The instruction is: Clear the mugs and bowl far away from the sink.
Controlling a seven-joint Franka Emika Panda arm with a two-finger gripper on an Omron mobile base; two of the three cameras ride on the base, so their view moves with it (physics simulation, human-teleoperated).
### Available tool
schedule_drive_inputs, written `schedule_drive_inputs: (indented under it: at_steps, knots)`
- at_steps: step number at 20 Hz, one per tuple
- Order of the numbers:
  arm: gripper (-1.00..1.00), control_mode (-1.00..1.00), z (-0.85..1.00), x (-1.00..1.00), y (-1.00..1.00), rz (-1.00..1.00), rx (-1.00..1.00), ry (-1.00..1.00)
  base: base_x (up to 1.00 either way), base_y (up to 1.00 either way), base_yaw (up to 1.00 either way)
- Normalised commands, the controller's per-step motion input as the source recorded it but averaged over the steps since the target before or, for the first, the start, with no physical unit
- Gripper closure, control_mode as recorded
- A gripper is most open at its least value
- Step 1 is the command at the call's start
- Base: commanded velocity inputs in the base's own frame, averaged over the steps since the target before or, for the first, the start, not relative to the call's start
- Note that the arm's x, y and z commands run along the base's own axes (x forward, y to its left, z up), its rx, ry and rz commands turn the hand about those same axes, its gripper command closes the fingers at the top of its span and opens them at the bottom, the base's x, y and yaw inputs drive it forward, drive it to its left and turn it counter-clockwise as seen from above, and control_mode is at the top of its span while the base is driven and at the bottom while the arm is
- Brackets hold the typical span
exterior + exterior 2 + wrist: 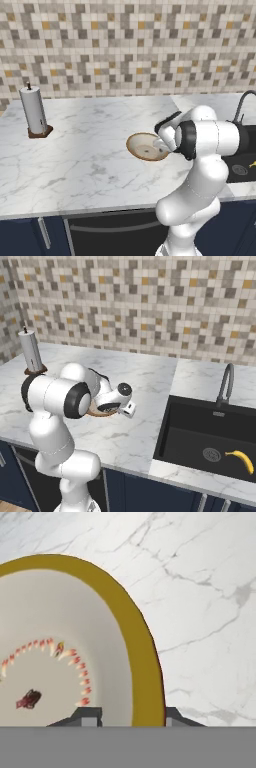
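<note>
The bowl [142, 145], wide and shallow with a cream inside and a tan rim, rests on the marble counter just left of the sink [243, 171]. My gripper [163, 146] reaches down onto its right edge. In the hand view the bowl [55, 642] takes up the left half, and the gripper [130, 714] straddles the tan rim, one fingertip [88, 715] inside and the other outside, not yet shut on it. In the right base view the arm covers most of the bowl [101, 413]. The mugs are out of view.
A paper towel roll [34, 111] on a wooden stand sits at the far left of the counter [85, 160]. The black sink [200, 428] has a grey gooseneck faucet [226, 381] behind it and a banana [241, 459] in the basin. A tiled wall backs the counter.
</note>
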Motion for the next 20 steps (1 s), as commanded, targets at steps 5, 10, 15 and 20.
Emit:
schedule_drive_inputs:
  at_steps: [5, 10, 15, 20]
  knots:
    - [1.0, -1.0, 0.68, -0.36, 0.0, -0.18, 0.03, -0.12, 0.0, 0.0, 0.0]
    - [1.0, -1.0, 0.66, -0.51, -0.18, -0.38, 0.07, 0.02, 0.0, 0.0, 0.0]
    - [1.0, -1.0, 0.69, -0.24, -0.13, -0.5, 0.03, 0.33, 0.0, 0.0, 0.0]
    - [1.0, -1.0, 0.91, -0.02, -0.04, -0.52, 0.1, 0.21, 0.0, 0.0, 0.0]
